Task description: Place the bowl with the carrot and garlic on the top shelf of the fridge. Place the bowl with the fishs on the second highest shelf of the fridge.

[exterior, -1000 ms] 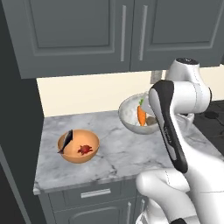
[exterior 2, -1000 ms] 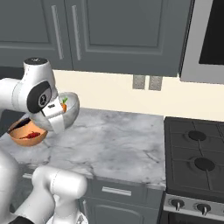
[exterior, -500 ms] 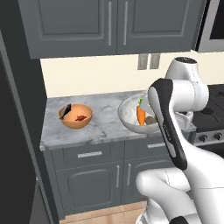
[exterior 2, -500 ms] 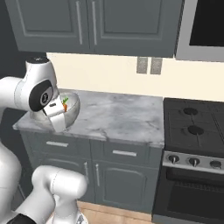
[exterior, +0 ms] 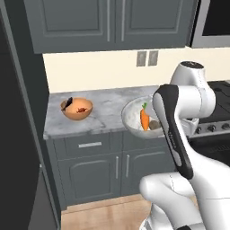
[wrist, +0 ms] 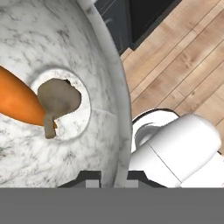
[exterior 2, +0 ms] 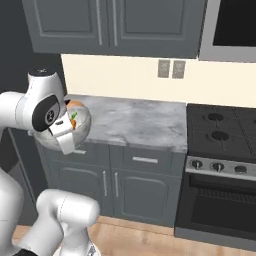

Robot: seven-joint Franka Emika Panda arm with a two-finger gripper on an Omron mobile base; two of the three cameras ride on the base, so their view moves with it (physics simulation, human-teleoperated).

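Observation:
My gripper (wrist: 111, 177) is shut on the rim of the pale marbled bowl (wrist: 87, 52), one finger inside and one outside. I hold that bowl (exterior: 134, 117) in the air in front of the counter edge. The carrot (exterior: 144, 117) and the garlic (wrist: 59, 98) lie in it. My arm hides part of the held bowl (exterior 2: 80, 125). The orange bowl (exterior: 77, 109) stands on the counter at the left with the dark fish (exterior: 67, 103) and the red one (exterior: 81, 109) inside. The dark fridge (exterior: 18, 134) fills the left edge; its shelves are out of view.
A marble counter (exterior: 103, 101) tops grey lower cabinets (exterior: 99, 166). A stove (exterior 2: 220, 125) with an oven stands to the right. Grey wall cabinets (exterior: 108, 22) hang above, and wooden floor (exterior: 103, 215) lies below.
The base has backed away from the counter, so the whole scene has shifted and the lower cabinets and floor have come into view. The marbled bowl stays in my gripper.

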